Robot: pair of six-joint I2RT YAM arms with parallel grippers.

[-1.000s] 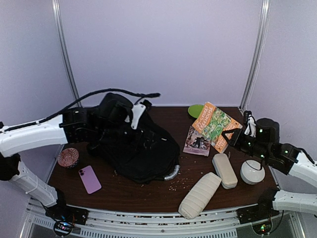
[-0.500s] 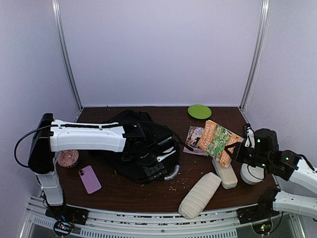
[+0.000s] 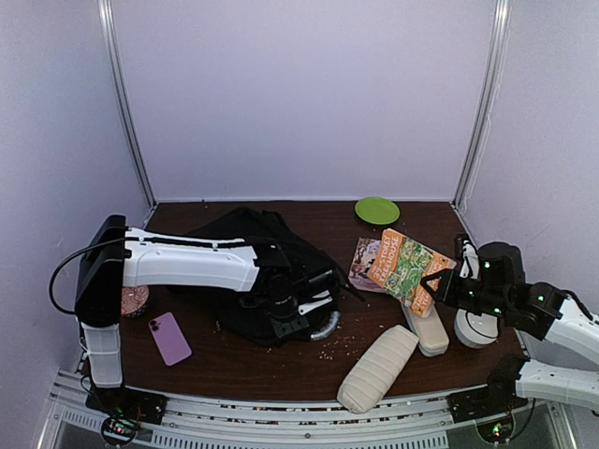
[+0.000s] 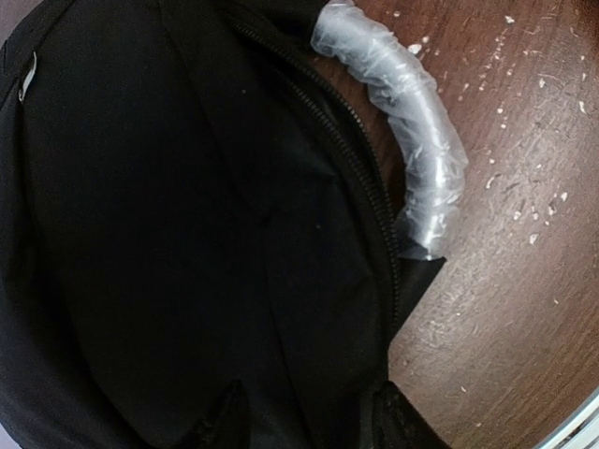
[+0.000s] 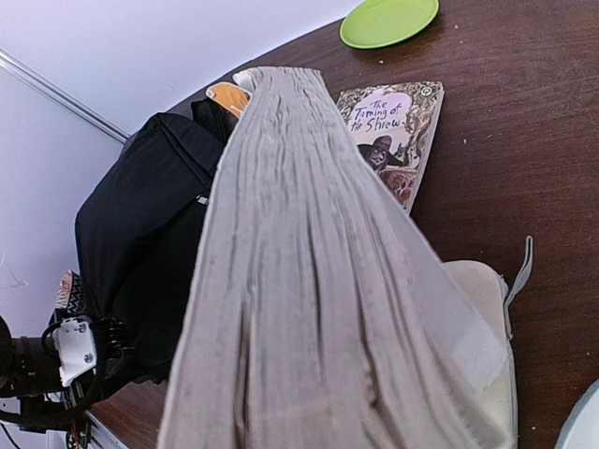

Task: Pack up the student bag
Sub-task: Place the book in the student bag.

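Note:
The student bag (image 3: 245, 267) lies slumped, black, at the table's left centre, its silvery inner rim (image 3: 328, 325) showing at the front right. My left gripper (image 3: 298, 316) is pressed down on the bag beside that rim. In the left wrist view its fingertips (image 4: 223, 423) stand apart astride a fold of black fabric (image 4: 187, 234) next to the zipper and the silvery rim (image 4: 426, 159). My right gripper (image 3: 433, 281) is shut on an orange and green book (image 3: 405, 267), held tilted above the table. The book's page edge (image 5: 309, 281) hides the right fingers.
A second book (image 3: 365, 264) lies flat under the held one, a green plate (image 3: 377, 210) behind it. A beige case (image 3: 427, 329), a ribbed beige pouch (image 3: 377, 368) and a white bowl (image 3: 475, 329) sit front right. A pink phone (image 3: 169, 338) and patterned tin (image 3: 132, 299) lie left.
My left arm swung from the bag's left rear over to its front right edge and its jaws narrowed. The bag has dropped flatter. The right gripper carried the book slightly left and lower.

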